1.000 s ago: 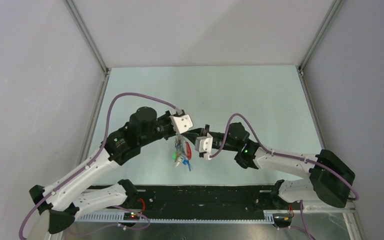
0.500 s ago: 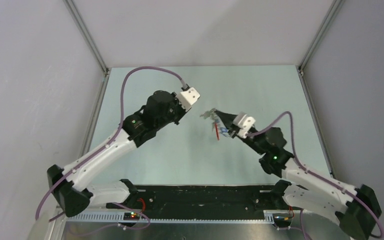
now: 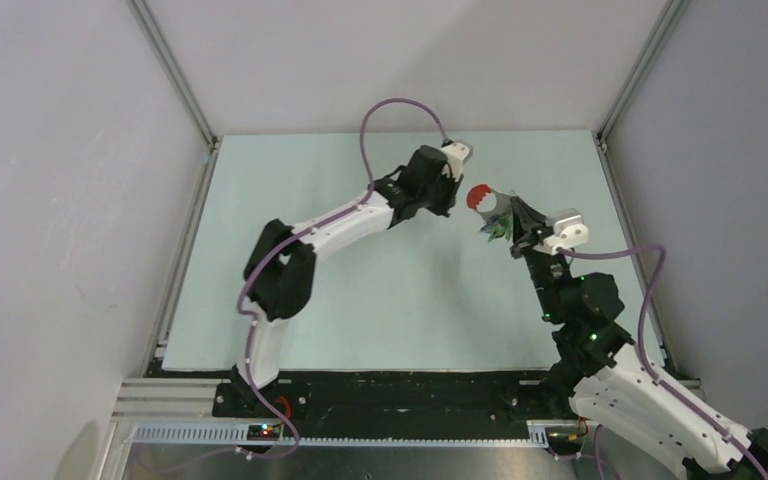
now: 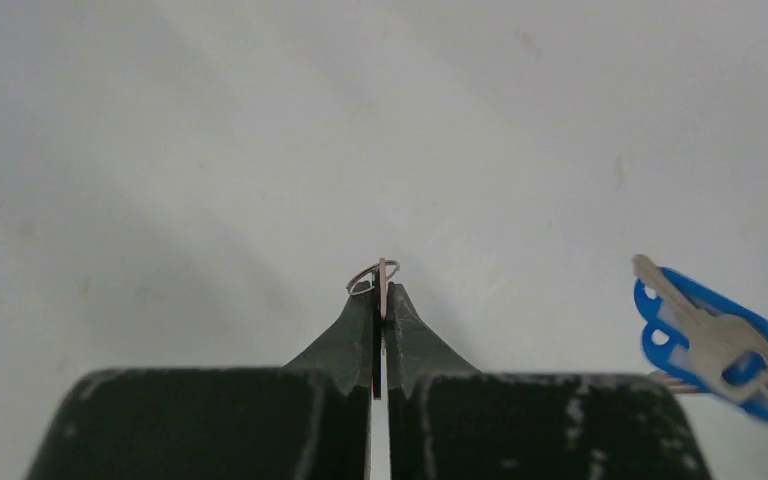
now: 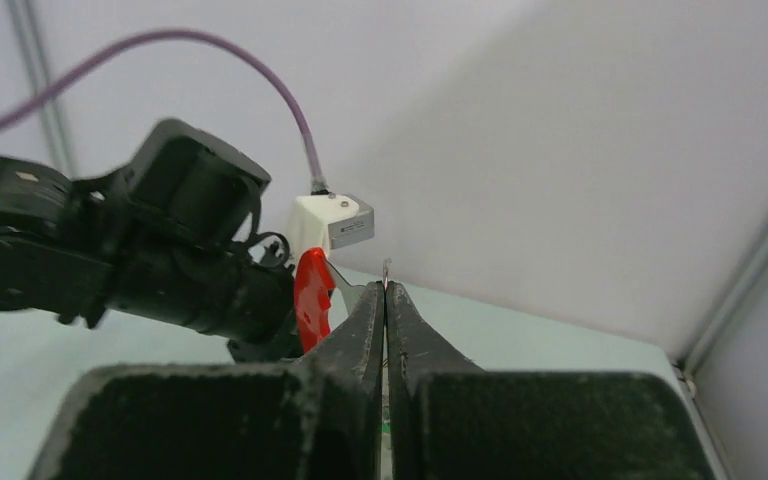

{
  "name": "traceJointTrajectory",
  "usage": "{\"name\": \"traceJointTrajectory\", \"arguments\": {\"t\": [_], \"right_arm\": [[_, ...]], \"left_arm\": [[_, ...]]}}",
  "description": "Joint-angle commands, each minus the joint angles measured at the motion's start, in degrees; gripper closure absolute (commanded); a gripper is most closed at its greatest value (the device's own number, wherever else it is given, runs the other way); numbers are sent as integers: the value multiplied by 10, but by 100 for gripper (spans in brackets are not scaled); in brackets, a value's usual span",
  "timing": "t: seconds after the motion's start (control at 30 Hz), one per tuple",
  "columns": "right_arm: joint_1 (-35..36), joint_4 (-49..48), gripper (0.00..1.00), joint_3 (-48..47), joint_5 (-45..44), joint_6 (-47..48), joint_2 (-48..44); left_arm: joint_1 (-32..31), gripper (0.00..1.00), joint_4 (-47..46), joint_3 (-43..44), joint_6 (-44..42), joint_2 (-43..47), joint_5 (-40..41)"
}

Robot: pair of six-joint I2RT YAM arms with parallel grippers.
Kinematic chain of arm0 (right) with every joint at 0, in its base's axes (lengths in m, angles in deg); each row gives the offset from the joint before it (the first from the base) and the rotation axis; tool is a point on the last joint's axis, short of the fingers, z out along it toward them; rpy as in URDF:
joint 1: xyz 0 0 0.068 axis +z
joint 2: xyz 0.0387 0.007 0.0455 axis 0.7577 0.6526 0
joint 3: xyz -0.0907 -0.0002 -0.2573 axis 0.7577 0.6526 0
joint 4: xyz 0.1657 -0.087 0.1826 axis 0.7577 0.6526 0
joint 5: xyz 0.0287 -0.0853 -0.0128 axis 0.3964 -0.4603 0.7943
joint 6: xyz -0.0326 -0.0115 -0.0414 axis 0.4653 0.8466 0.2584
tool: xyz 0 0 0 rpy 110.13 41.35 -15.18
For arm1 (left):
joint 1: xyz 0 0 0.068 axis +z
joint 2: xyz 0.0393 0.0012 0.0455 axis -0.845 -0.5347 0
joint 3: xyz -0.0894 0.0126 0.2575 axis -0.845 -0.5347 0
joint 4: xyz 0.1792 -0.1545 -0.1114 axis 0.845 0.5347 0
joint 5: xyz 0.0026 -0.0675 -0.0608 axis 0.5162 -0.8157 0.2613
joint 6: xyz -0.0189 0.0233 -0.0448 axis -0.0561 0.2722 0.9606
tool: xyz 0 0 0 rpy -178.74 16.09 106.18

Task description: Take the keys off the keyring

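My right gripper (image 3: 507, 224) is shut on a thin metal piece of the key cluster (image 3: 493, 226), held up over the far right of the table; its tips also show in the right wrist view (image 5: 387, 286). The red keyring (image 3: 480, 197) sticks out beside the tips and shows red in the right wrist view (image 5: 312, 296). My left gripper (image 3: 448, 203) is just left of the cluster. In the left wrist view it (image 4: 381, 291) is shut on a thin silver key edge with a small wire ring (image 4: 364, 279). A blue-tagged key (image 4: 712, 338) hangs to its right.
The pale green table (image 3: 360, 290) is bounded by grey walls with metal corner posts (image 3: 173, 75). The left arm (image 3: 340, 225) stretches diagonally across the middle. A black rail (image 3: 400, 392) runs along the near edge.
Both arms have swung from the near centre to the far side. The right gripper carried the cluster up and right. The left arm stretched out and now sits beside it.
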Motion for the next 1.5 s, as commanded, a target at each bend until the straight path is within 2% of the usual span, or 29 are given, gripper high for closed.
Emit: {"name": "traceJointTrajectory", "arguments": {"t": [0.0,0.13,0.27,0.3,0.33,0.5,0.53,0.63,0.67,0.77,0.83,0.97,1.1,1.23,1.33,1.47], "right_arm": [[-1,4,100,-47,-79,5,-46],[-1,11,100,-51,-109,19,-75],[-3,11,100,-52,-121,36,-90],[-2,12,100,-52,-124,41,-92],[-2,13,100,-53,-126,43,-92],[-3,20,100,-55,-130,47,-95],[-4,21,100,-56,-129,45,-94],[-3,41,100,-61,-119,37,-85],[-4,49,100,-63,-115,30,-79],[-3,114,100,-80,-80,7,-63],[-4,147,100,-85,-56,-17,-52],[-1,204,100,-86,8,-59,-29],[3,232,100,-87,66,-80,18],[12,182,100,-89,134,-100,105],[30,70,100,-120,186,-103,194],[48,-10,100,-269,272,-103,350]], "left_arm": [[-3,100,-41,139,76,-75,-43],[-3,100,-69,253,132,-174,-83],[-4,99,-127,287,205,-231,-119],[-4,96,-133,288,219,-236,-120],[-5,84,-141,288,222,-242,-123],[-5,61,-143,264,221,-240,-133],[-5,49,-144,252,218,-232,-135],[-4,30,-158,213,198,-197,-133],[-4,21,-159,179,183,-165,-120],[4,10,-160,78,151,-65,-50],[18,8,-158,-39,145,56,8],[65,8,-110,-198,190,248,122],[104,6,-86,-350,214,436,177],[119,3,-55,-443,201,592,239],[123,3,-35,-468,183,662,270],[125,4,-19,-481,151,737,320]]}}
